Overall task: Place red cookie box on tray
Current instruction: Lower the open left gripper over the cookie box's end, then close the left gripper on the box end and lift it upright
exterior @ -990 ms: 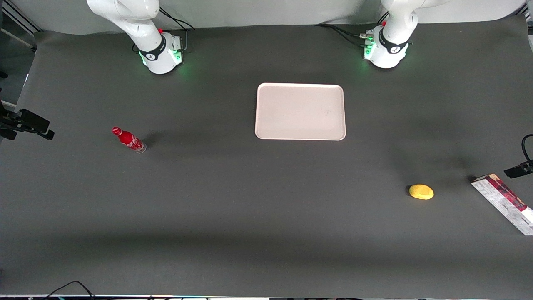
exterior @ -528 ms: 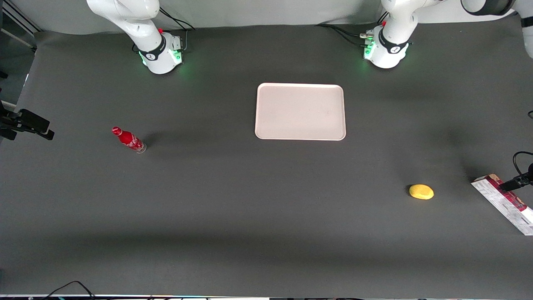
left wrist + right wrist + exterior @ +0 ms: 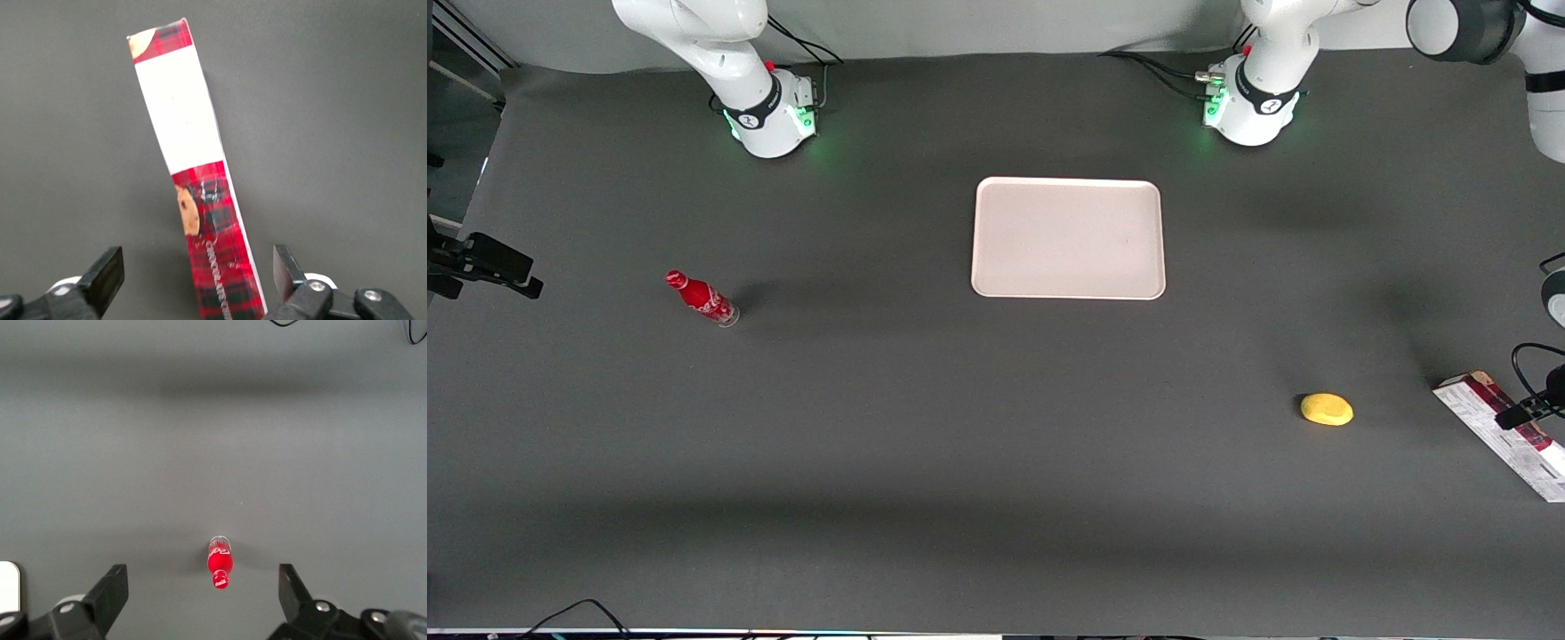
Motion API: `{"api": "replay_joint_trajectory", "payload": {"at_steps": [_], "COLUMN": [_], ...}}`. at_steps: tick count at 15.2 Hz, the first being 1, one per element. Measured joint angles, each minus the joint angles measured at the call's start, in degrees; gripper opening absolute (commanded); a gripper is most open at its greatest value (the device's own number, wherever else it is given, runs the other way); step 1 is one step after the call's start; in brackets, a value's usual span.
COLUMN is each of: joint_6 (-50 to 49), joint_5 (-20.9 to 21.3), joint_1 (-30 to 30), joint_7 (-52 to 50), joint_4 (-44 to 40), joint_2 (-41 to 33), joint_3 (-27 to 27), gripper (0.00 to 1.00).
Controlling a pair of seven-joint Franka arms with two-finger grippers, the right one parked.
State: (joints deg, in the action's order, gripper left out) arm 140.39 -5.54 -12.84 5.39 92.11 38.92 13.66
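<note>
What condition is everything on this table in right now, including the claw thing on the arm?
Cookie box: lying flat on the table at the working arm's end, not gripped.
Tray: flat on the table, nothing on it.
Bottle: standing upright toward the parked arm's end.
Yellow object: resting on the table beside the cookie box.
Gripper: open, above the cookie box, one finger on either side of it, not touching.

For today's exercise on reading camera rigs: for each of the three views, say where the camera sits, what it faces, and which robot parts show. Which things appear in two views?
Front view: high, facing both arm bases, over the table with tray, lemon, red bottle.
Left wrist view: on the working arm, looking down at the red cookie box; the open gripper straddles it.
Right wrist view: on the parked arm, facing the bottle; its fingers show.
Shared: box with front view; bottle likewise.
</note>
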Motion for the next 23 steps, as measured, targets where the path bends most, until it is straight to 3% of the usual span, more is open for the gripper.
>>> {"api": "replay_joint_trajectory", "payload": {"at_steps": [6, 7, 8, 11, 12, 13, 14, 15, 16, 23], "joint_6": [2.7, 3.0, 3.2, 3.3, 3.3, 3.3, 3.3, 3.3, 3.3, 0.0], "joint_5": [-2.8, -3.1, -3.2, -3.3, -3.3, -3.3, -3.3, -3.3, -3.3, -3.3], "joint_1": [0.0, 0.0, 0.0, -0.2, -0.3, -0.3, -0.3, -0.4, -0.4, -0.1], "joint_7": [0.7, 0.7, 0.7, 0.7, 0.7, 0.7, 0.7, 0.7, 1.0, 10.8], "joint_4": [-4.5, -5.6, -6.7, -8.5, -8.7, -8.8, -8.8, -8.8, -8.9, -10.4], "joint_2": [6.3, 7.5, 8.7, 10.3, 10.3, 10.3, 10.3, 10.3, 10.3, 9.4], "joint_3": [-0.1, -0.1, -0.1, -0.1, -0.1, -0.1, -0.1, -0.1, -0.1, -0.3], "gripper": [1.0, 0.94, 0.75, 0.82, 0.78, 0.66, 0.3, 0.04, 0.0, 0.0]}}
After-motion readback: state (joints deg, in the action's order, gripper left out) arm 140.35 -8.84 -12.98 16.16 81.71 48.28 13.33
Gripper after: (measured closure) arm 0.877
